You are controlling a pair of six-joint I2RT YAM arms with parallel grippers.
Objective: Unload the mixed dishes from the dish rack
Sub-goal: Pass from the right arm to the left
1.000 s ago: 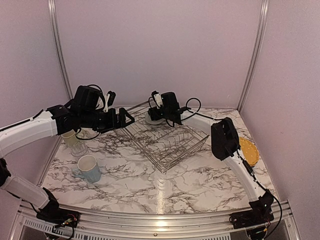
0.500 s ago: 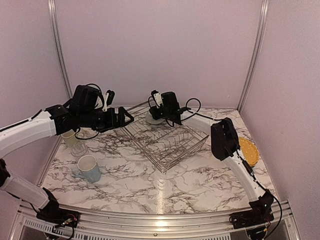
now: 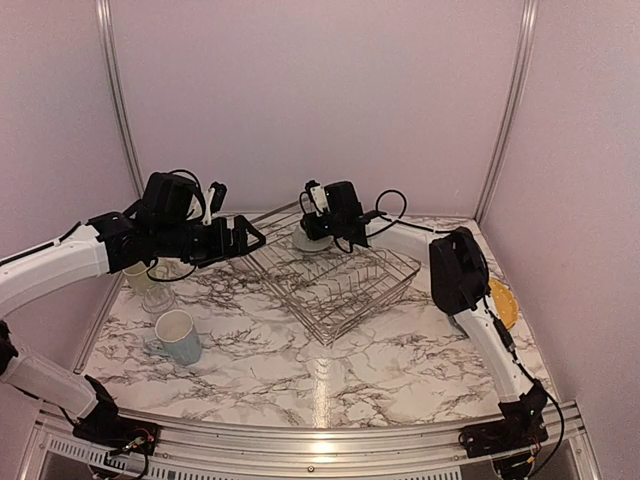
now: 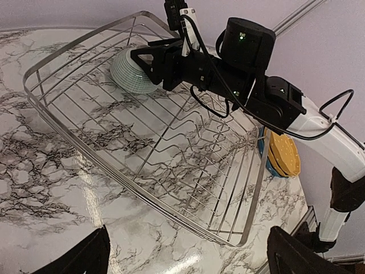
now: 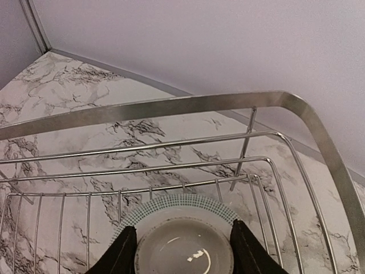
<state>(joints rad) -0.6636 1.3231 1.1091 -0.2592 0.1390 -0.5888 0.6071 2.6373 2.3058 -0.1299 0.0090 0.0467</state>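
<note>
Marble tabletop [image 3: 300, 380] under lilac walls, with the dish rack [image 3: 335, 290] lying beneath and between both hands. The likeliest failure is the pale green bowl [image 5: 182, 220] slipping or twisting out of a pinch on the raised foot ring of its base. It could also catch the rack's top rail just ahead of the fingers, so that a lift drags the unheld rack along. The right gripper [image 5: 183, 254] is about half closed, one finger pressed against each side of the foot ring of the bowl, which sits in the rack corner directly under that hand. The left gripper [image 4: 188, 251] is spread wide, holds nothing and hovers just short of the rack's near rim.
</note>
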